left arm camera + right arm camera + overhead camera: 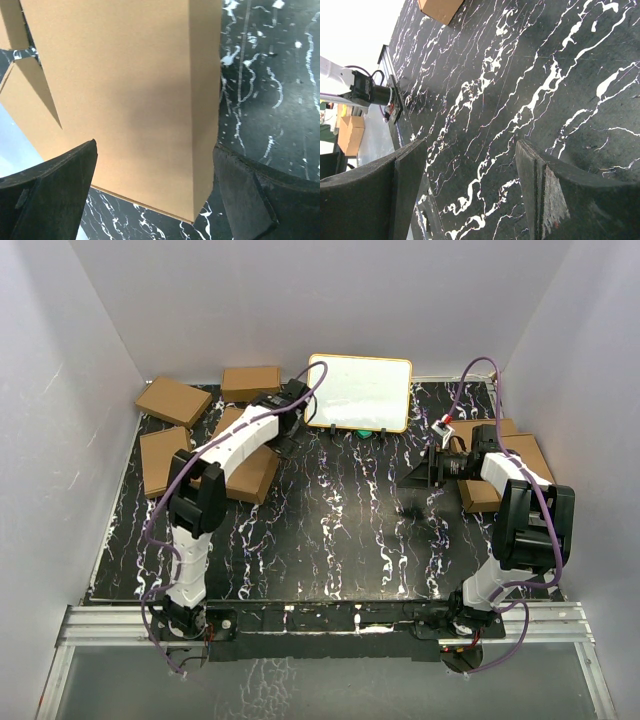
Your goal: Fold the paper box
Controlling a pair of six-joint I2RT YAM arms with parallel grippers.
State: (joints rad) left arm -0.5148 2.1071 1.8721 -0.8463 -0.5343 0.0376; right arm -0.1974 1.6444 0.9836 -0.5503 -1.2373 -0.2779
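The paper box [125, 90] is a folded, flat brown rectangle lying on the black marbled table [270, 75]. In the left wrist view its near end sits between the fingers of my left gripper [155, 146], which is open, with the box reaching out past its left finger. From above, this box [250, 472] lies under the left forearm and the left gripper [288, 425] is over its right side. My right gripper [470, 145] is open with only bare table between its fingers. In the top view the right gripper [420, 475] hovers at the right, pointing left.
Other folded brown boxes [173, 400] [250, 382] [163, 462] lie at the back left. A white board with a tan frame [360, 392] stands at the back centre. Flat brown cardboard [505, 465] lies under the right arm. White walls enclose the table.
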